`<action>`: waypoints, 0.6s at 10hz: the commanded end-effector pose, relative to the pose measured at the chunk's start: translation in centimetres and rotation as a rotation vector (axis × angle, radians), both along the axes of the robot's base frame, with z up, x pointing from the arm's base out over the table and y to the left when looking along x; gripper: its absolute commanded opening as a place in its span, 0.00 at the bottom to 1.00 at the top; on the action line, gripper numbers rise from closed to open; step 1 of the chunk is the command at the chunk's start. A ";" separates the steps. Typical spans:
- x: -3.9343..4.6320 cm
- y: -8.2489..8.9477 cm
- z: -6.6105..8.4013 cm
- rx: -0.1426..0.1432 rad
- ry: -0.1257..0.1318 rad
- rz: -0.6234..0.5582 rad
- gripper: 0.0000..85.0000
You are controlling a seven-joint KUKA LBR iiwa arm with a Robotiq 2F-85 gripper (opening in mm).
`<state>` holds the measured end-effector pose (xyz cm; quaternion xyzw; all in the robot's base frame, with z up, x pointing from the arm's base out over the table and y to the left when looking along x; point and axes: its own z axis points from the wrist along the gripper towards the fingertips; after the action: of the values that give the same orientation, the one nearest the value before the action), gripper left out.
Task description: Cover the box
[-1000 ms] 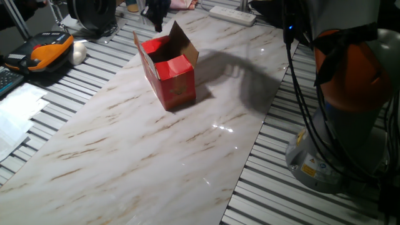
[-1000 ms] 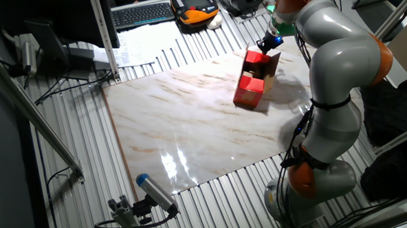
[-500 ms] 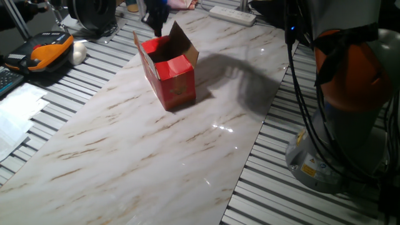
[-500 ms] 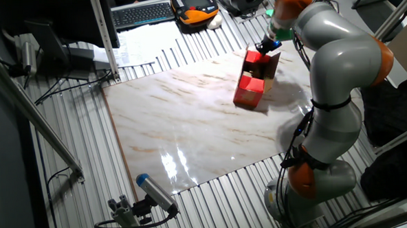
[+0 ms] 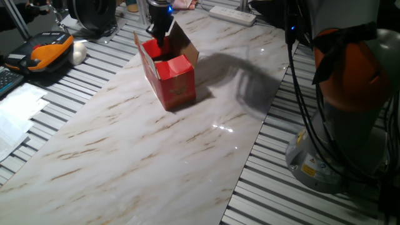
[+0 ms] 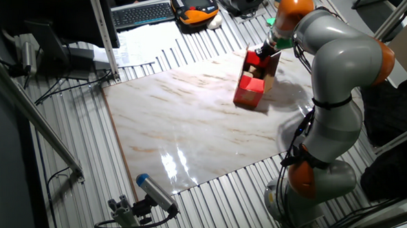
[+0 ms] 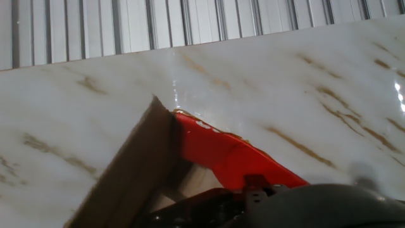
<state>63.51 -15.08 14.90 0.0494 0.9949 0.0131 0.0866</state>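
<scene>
The red box (image 5: pixel 173 80) stands on the marble board with its top open. A brown flap (image 5: pixel 185 41) stands up at its far right and a grey-brown flap (image 5: pixel 138 46) at its left. It also shows in the other fixed view (image 6: pixel 252 86). My gripper (image 5: pixel 160 36) hangs over the far end of the opening, tips at the rim, fingers together as one narrow dark tip with nothing in them. It also shows in the other fixed view (image 6: pixel 265 51). In the hand view a red box wall (image 7: pixel 235 159) and a brown flap (image 7: pixel 130 185) lie just under the hand.
The marble board (image 5: pixel 156 150) lies on a slatted table. An orange-black device (image 5: pixel 45 51) and papers (image 5: pixel 15 109) lie at the left, a power strip (image 5: pixel 232 15) at the back. The arm's base and cables (image 5: pixel 325 156) stand at the right.
My gripper has come almost straight down to the far rim of its opening. The box has not moved.
</scene>
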 end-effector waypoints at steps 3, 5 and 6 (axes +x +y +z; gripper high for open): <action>0.38 0.4 -0.5 -0.018 -0.012 -0.018 0.00; 0.52 0.5 -0.6 -0.020 -0.017 -0.026 0.00; 0.49 0.6 -0.3 -0.018 -0.011 -0.026 0.00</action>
<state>63.95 -14.48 14.79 0.0612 0.9941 0.0050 0.0897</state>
